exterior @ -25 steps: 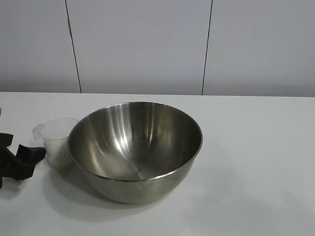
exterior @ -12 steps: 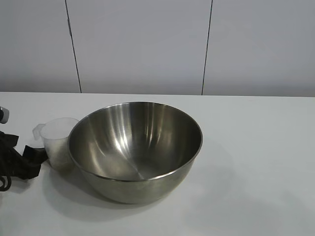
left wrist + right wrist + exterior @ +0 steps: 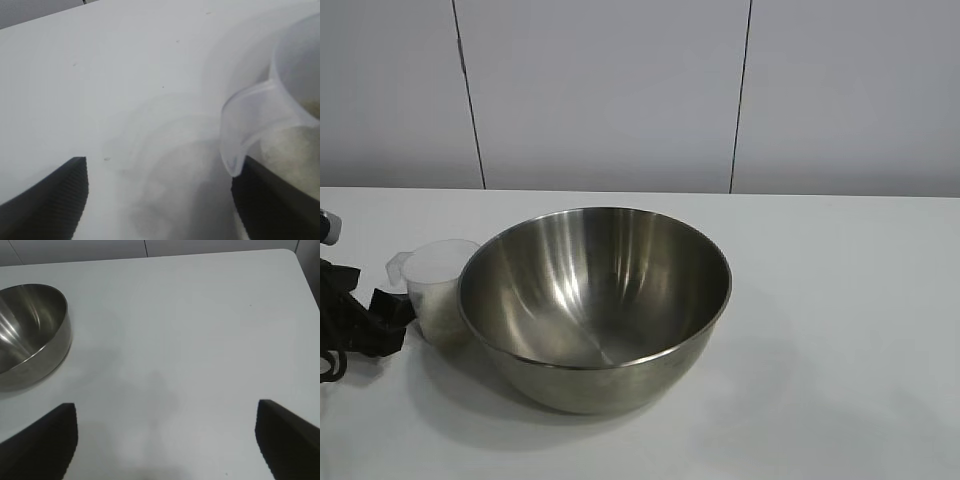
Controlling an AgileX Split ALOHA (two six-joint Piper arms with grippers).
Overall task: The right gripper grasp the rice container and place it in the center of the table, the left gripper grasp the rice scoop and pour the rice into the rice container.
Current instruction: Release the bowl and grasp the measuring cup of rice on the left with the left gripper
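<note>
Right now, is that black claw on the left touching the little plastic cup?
Cannot tell. In the exterior view the left gripper meets the cup with no visible gap. In the left wrist view one finger sits beside the cup, but contact isn't plain.

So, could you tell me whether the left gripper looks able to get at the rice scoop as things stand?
Probably yes: the left gripper is open right beside the rice scoop, nothing between them; the bowl sits on the scoop's far side.

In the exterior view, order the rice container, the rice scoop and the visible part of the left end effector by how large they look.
1. rice container, by far the largest.
2. and 3. rice scoop and left end effector: they look alike, and the end effector is cut off by the frame edge, so no ranking.
</note>
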